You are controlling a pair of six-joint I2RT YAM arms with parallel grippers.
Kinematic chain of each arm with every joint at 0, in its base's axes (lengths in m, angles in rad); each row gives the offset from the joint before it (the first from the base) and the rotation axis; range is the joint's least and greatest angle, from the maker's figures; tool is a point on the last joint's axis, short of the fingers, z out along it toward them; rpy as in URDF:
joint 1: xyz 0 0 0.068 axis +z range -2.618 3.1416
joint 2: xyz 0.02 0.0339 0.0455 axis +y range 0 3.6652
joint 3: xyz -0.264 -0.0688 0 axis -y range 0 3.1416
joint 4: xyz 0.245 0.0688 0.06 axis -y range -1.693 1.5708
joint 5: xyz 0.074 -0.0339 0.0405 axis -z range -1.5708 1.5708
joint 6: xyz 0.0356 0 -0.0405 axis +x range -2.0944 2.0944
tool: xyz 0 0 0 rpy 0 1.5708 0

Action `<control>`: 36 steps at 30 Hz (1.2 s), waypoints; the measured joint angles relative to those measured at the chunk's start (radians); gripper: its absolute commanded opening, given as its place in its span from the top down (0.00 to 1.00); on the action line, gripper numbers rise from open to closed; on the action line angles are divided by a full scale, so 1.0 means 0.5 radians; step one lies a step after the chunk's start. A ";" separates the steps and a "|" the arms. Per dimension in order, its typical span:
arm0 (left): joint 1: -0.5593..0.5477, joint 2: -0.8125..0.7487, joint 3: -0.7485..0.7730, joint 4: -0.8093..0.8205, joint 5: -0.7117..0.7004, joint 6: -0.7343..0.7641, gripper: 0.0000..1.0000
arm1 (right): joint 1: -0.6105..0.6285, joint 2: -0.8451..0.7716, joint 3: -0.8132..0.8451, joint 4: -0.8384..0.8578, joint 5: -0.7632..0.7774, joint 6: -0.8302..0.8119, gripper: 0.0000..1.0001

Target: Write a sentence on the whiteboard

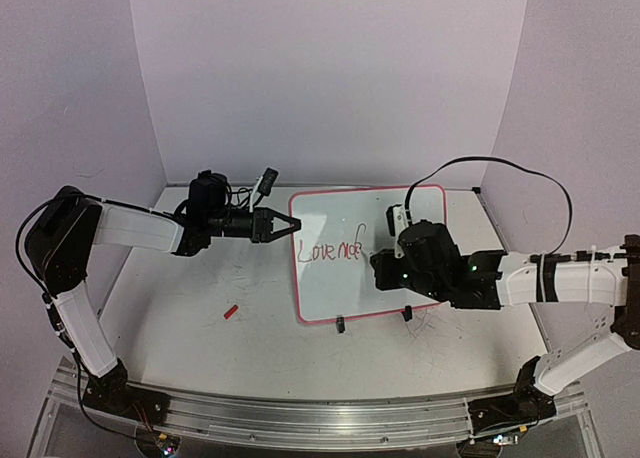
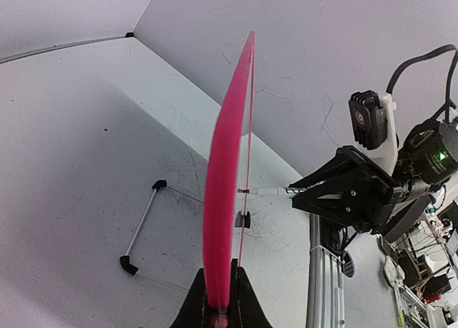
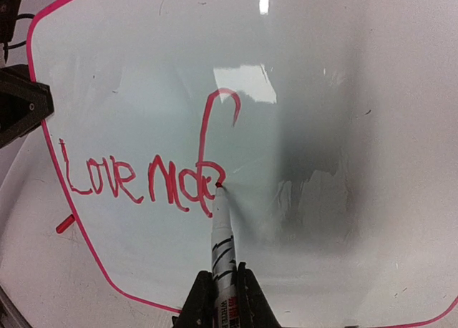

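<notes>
The whiteboard (image 1: 335, 293), white with a pink-red rim, stands tilted on the table. My left gripper (image 1: 287, 224) is shut on its left rim; the left wrist view shows the rim (image 2: 222, 170) edge-on between my left gripper's (image 2: 220, 276) jaws. The sentence (image 1: 330, 250) in red script reads "Love ma" plus a half-drawn tall letter (image 3: 136, 177). My right gripper (image 3: 220, 276) is shut on a white marker (image 3: 222, 238), and its red tip touches the board (image 3: 329, 84) at the end of the writing. The right gripper also shows in the top view (image 1: 385, 263).
A small red marker cap (image 1: 231, 312) lies on the table left of the board and shows in the right wrist view (image 3: 65, 225). Black stand feet (image 1: 341, 325) sit at the board's near edge. A metal stand rod (image 2: 143, 228) shows behind the board. Walls enclose three sides.
</notes>
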 measured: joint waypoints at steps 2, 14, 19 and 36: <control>0.000 0.000 0.000 -0.001 0.000 0.001 1.00 | 0.005 0.007 0.000 0.000 -0.004 0.000 1.00; 0.001 0.000 0.000 -0.003 -0.001 0.000 1.00 | 0.024 0.037 0.001 0.024 0.002 0.000 1.00; 0.001 0.000 0.000 -0.002 -0.001 0.001 1.00 | 0.025 0.030 -0.008 0.023 0.009 0.027 1.00; 0.001 0.000 0.000 -0.001 0.001 0.002 1.00 | 0.018 -0.127 -0.102 -0.001 0.001 0.031 1.00</control>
